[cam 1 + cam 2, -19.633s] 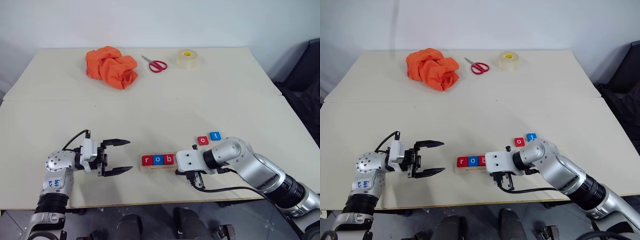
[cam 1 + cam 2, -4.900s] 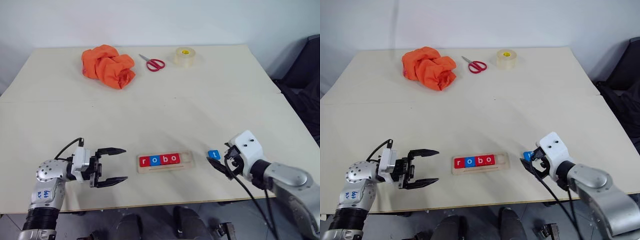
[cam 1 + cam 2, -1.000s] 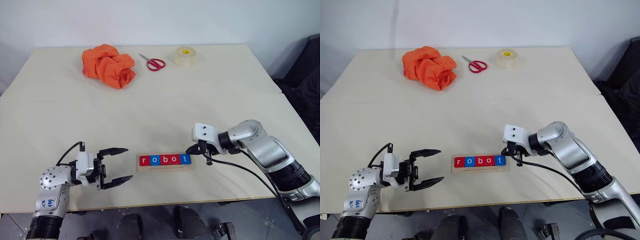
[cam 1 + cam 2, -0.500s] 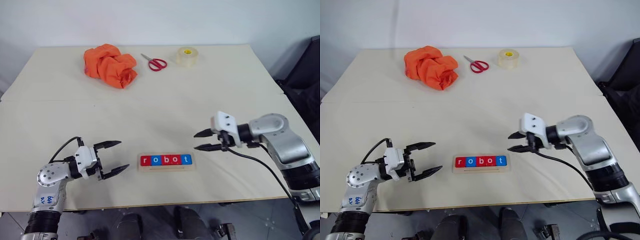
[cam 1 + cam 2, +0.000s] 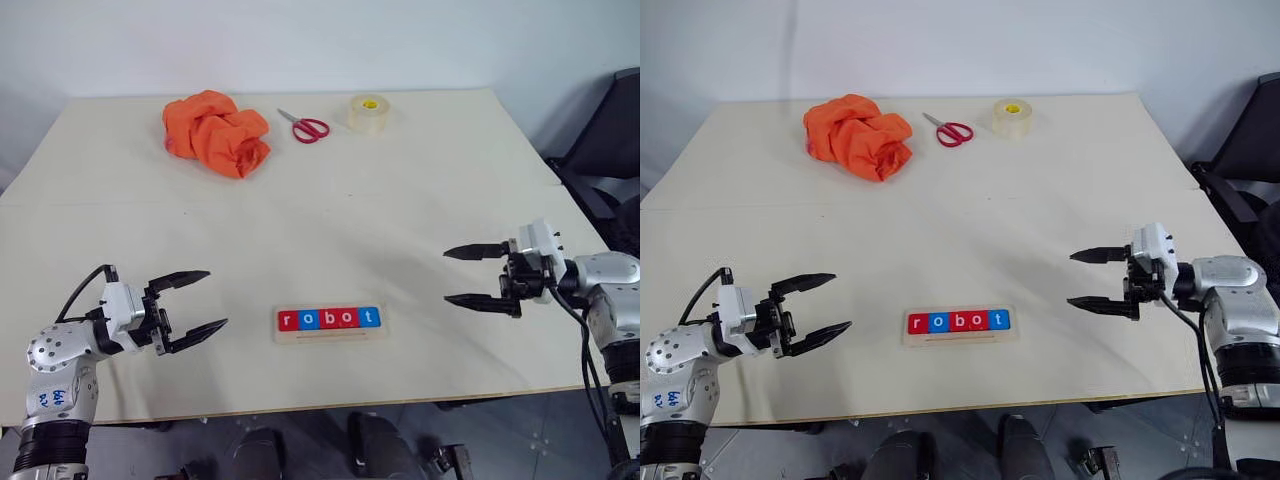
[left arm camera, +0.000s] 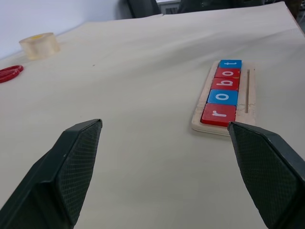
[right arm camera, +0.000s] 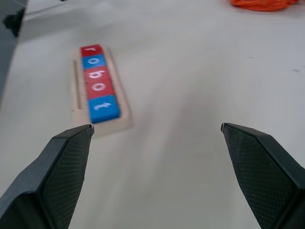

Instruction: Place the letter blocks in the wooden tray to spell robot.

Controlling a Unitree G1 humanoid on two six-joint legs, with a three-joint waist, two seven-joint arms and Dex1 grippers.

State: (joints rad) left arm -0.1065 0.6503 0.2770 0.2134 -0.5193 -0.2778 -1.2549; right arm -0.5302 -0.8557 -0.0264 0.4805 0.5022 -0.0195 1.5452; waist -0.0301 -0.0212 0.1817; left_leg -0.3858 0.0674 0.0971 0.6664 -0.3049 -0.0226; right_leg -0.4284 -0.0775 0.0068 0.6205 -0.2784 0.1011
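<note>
Pale tabletop (image 5: 400, 180) all round, and near its front edge sits the wooden tray (image 5: 331, 335) with the letter blocks (image 5: 330, 319) in a row reading r-o-b-o-t, seemingly flush inside. Left gripper (image 5: 190, 304) hangs wide open well to the tray's left; right gripper (image 5: 468, 276), jaws spread and empty, well to its right. Far back: orange cloth (image 5: 215, 131), red scissors (image 5: 306, 126), tape roll (image 5: 370, 114).

Scissors (image 6: 9, 73) cut off at edge

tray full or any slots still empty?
Full. The tray holds five blocks side by side, reading r-o-b-o-t, end to end; none lie loose on the table.
</note>
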